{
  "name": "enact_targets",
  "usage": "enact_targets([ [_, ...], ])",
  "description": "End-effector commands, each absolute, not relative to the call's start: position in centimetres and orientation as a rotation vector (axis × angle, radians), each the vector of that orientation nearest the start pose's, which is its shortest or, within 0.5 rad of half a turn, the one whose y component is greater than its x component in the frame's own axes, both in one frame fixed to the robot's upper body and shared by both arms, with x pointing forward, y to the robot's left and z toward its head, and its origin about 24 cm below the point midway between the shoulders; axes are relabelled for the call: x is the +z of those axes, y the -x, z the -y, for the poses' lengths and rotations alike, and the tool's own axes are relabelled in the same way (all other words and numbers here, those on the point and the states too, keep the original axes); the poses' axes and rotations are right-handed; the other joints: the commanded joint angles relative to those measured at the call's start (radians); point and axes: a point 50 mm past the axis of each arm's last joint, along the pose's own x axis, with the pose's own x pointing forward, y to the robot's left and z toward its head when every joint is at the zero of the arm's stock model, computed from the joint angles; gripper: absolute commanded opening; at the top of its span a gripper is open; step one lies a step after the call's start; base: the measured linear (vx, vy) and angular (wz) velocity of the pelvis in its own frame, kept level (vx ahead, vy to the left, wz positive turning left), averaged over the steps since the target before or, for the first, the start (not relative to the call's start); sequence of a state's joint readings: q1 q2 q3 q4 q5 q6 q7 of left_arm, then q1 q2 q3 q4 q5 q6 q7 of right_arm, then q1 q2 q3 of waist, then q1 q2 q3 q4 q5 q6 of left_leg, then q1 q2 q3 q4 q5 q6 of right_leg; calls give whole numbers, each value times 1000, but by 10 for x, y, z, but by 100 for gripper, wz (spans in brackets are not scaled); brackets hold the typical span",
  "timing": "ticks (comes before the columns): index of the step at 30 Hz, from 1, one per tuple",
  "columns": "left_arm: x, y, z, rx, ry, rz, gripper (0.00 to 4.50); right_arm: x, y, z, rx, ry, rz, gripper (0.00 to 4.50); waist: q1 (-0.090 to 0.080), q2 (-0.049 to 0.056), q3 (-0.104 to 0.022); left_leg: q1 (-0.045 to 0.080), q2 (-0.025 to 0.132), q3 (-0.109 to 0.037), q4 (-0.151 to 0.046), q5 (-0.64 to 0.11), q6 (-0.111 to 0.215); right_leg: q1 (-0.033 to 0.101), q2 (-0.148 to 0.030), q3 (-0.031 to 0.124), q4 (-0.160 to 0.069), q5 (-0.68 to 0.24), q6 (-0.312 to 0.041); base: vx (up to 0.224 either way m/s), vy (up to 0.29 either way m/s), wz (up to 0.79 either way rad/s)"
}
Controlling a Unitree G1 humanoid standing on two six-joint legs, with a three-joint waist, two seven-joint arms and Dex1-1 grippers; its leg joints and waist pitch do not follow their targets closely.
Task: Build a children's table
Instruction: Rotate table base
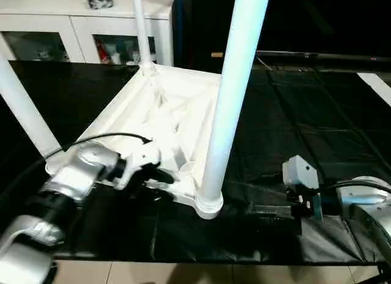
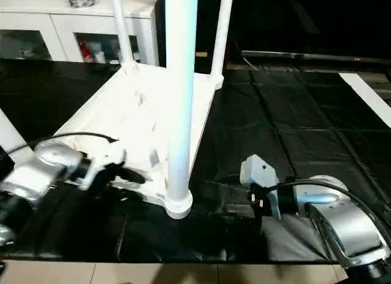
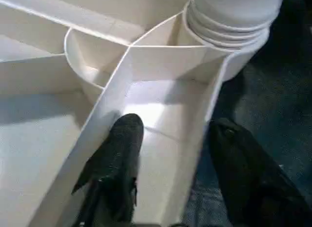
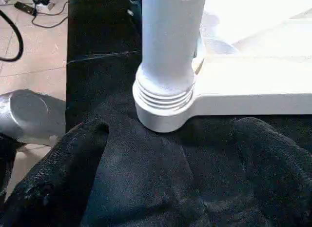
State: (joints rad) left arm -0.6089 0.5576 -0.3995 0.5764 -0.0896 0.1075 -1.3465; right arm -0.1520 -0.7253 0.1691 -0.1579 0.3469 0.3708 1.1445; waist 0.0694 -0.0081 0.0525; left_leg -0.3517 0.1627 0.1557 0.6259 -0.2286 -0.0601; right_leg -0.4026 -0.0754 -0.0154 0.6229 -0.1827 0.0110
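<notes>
The children's table lies upside down on a black cloth, its ribbed underside facing up and its round white legs standing upward. The nearest leg is seated in the corner socket. My left gripper straddles the table's near frame wall just left of that corner. In the left wrist view one finger is inside the frame compartment and the other finger is outside it, with gaps to the wall. My right gripper is open above the cloth, pointing at the socket from the right without touching it.
The black cloth covers the work surface to the right. A white glass-door cabinet stands behind at the far left. Other legs rise at the left and at the back. Tiled floor begins at the cloth's near edge.
</notes>
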Motion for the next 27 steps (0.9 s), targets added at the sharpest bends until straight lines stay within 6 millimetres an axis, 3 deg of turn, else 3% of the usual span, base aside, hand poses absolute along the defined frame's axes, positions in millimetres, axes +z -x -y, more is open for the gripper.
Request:
enact_targets([
  [1,65,-314,-170,-1422,-477,-559,212,89,-236,184,1307,300,-401,450,6,-4,-57,-3,54,-10,-90,-162,32,50,-63,33,-74,-222,-251,0,0,0],
  [4,61,-312,-168,-1444,-489,-583,181,90,-237,183,1307,298,-400,450,8,0,-55,-2,53,-10,-93,-188,25,48,-62,34,-77,-249,-248,0,0,0],
  [10,57,-314,-167,-1430,-474,-593,129,90,-238,181,1309,298,-394,450,14,-3,-53,2,57,-8,-96,-218,10,44,-63,35,-80,-294,-235,0,0,0],
  [11,54,-313,-167,-1419,-455,-603,129,90,-238,180,1310,295,-391,450,17,-7,-53,2,58,-7,-96,-218,10,44,-64,35,-81,-298,-233,0,0,0],
  [14,46,-309,-167,-1370,-373,-636,119,89,-238,178,1307,292,-384,450,19,-5,-51,6,59,-2,-97,-241,6,39,-65,36,-84,-347,-222,0,0,0],
  [16,45,-309,-167,-1343,-339,-634,90,89,-238,178,1306,290,-382,450,20,-5,-49,7,59,-1,-97,-256,2,35,-64,36,-88,-377,-216,0,0,0],
  [17,44,-308,-165,-1300,-283,-617,87,89,-239,177,1300,289,-374,450,20,-15,-49,4,60,-3,-99,-249,4,37,-66,35,-87,-383,-209,0,0,0],
  [19,43,-309,-162,-1230,-216,-603,76,90,-240,177,1292,279,-363,450,17,-10,-47,0,63,-5,-102,-256,1,37,-66,33,-87,-399,-203,0,0,0],
  [21,43,-308,-161,-1206,-193,-598,72,90,-240,176,1292,277,-361,450,14,-23,-48,-1,61,-4,-99,-250,6,37,-66,34,-88,-416,-192,0,0,0],
  [22,43,-307,-160,-1188,-176,-599,72,90,-241,176,1292,276,-360,450,12,-20,-48,-9,59,-7,-101,-233,8,43,-67,33,-86,-416,-185,0,0,0],
  [24,42,-302,-158,-1182,-160,-609,67,90,-242,176,1292,275,-358,450,5,-21,-50,-7,57,-5,-98,-221,14,40,-65,33,-88,-410,-177,0,0,0],
  [25,43,-297,-156,-1185,-160,-615,66,89,-243,176,1290,277,-355,450,-2,-31,-52,-11,59,-5,-96,-187,27,44,-67,33,-81,-373,-184,0,0,0],
  [27,44,-293,-154,-1200,-173,-604,65,89,-246,176,1276,287,-347,450,-5,-28,-52,-10,56,-2,-94,-171,38,40,-64,33,-86,-361,-189,0,0,0],
])
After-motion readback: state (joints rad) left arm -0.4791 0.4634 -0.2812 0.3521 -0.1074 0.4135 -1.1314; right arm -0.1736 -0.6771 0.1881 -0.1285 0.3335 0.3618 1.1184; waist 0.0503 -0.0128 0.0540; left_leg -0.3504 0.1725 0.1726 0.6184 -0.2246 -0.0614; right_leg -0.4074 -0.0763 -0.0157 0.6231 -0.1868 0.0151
